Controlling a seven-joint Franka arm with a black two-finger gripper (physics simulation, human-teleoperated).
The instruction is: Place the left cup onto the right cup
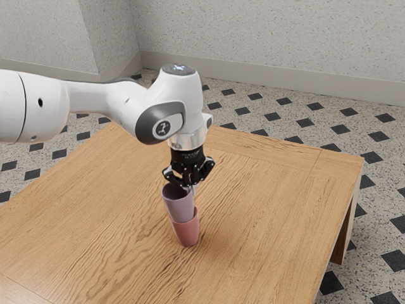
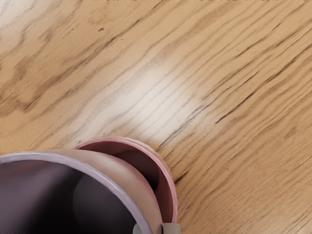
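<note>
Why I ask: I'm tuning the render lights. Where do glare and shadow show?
Exterior view: soft, even light, with only a faint shadow on the table at the pink cup's foot. Wrist view: a pale sheen on the wood beyond the cups; the purple cup's inside lies in deep shade.
</note>
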